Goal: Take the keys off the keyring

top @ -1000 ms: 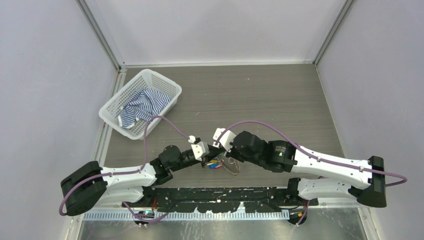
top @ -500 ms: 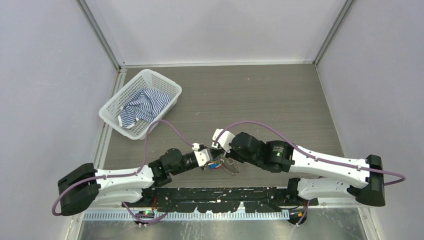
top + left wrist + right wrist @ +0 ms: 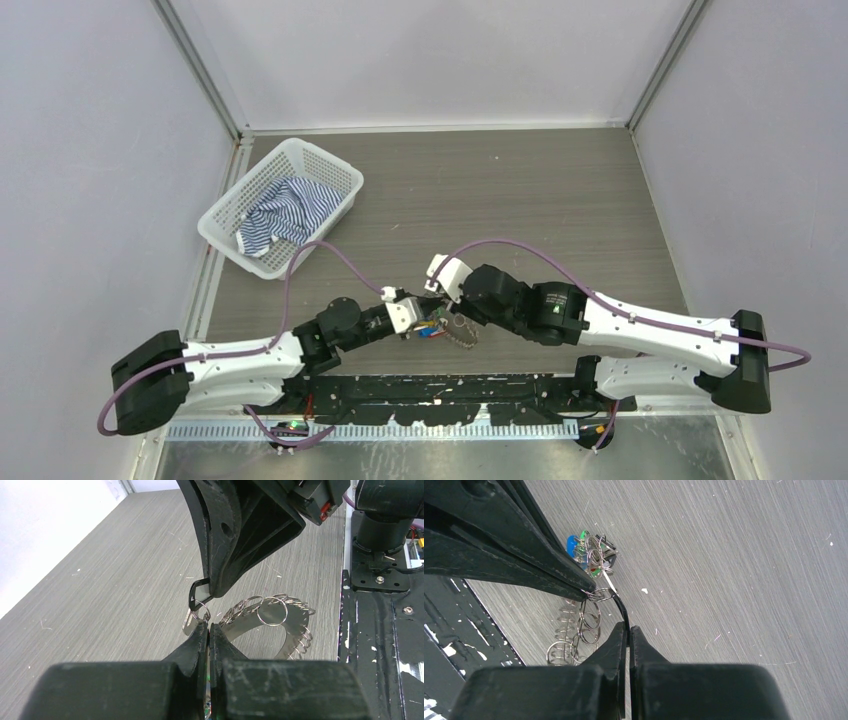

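**Top view.** Two arms meeting low over the near middle of the table [image 3: 520,200], gripper tips almost touching.

**Left gripper** [image 3: 208,629]. Jaws pressed together with no gap visible, pinched at the very tips on a small ring [image 3: 202,613]. Possibly a silver key blade caught in the same pinch; wrist view too close to settle it.

**Right gripper** [image 3: 628,631]. Jaws likewise together, clamped on the thin edge of a black tag [image 3: 620,606]. Tag seen edge-on as a dark curved strip running up to the small ring. Small ring between the two sets of tips.

**Keys** [image 3: 589,552]. Bunched just beside the left gripper's tips, with blue, green and red tags showing. Blades tangled among wire loops and not countable.

**Keyring** [image 3: 282,625]. Hanging in the air below the grippers, next to the bunch, on the side toward the black base rail [image 3: 440,395]. Rim lined with many small loops, centre open. Near part hidden behind the left gripper in the left wrist view; only partly in frame at lower left in the right wrist view. Link between bunch and keyring not discernible.

**Far left corner.** White mesh basket [image 3: 322,158] with a blue-and-white striped cloth [image 3: 285,215] inside, well apart from both grippers.
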